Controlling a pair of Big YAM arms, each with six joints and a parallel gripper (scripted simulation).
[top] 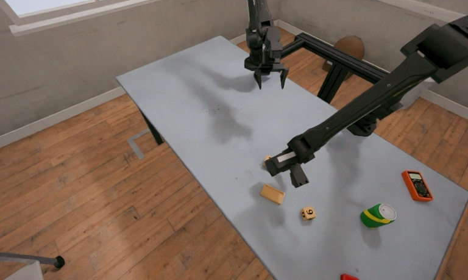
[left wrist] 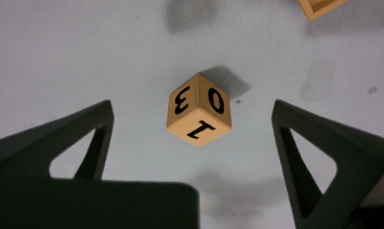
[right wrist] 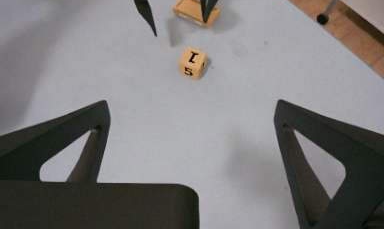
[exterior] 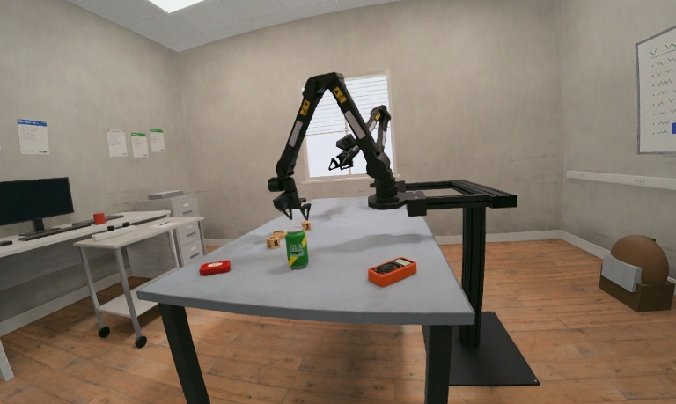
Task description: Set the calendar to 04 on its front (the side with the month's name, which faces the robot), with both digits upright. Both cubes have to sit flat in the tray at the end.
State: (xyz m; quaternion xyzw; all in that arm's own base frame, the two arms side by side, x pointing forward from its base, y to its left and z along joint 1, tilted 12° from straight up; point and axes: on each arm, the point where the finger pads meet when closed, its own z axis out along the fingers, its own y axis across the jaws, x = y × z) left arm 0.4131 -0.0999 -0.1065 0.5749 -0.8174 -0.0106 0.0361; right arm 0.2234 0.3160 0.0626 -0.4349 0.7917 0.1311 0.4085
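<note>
Multimeter [top: 417, 185] [exterior: 392, 272] and red case [top: 349, 277] [exterior: 215, 267] lie nearest you in the exterior view, with the green can [top: 378, 215] [exterior: 297, 249] upright beyond them; none of these belongs to the job. Next comes the 8 cube [top: 308, 213] [exterior: 273, 242], on the table beside the tray, with an 8 on one side and a 6 or 9 on top. You can't see a 0 on it from here, but it is probably the one that has to supply it.

Past it sits the tray [top: 272, 194] [exterior: 278, 234] [left wrist: 332, 6] [right wrist: 187, 9], with neither cube in it, so you have no digit set. Farther along, the other cube [top: 267, 158] [exterior: 306, 225] [left wrist: 199, 111] [right wrist: 193, 63] rests on the table, 1 uppermost, its 0 on a side face.

Your left claw [top: 289, 171] [exterior: 298, 216] [left wrist: 192, 108] [right wrist: 180, 28] is above this cube, wide open and holding nothing. Farthest off, your right claw [top: 271, 88] [exterior: 336, 167] [right wrist: 192, 109] is open and empty too, well apart from the work.

You're at the start, judging by the layout: both cubes still need picking up, turning as needed and seating flat, 0 then 4 as read from the month side. Your likely next step is squaring the left fingers to the cube's faces; a corner grip could twist it.
</note>
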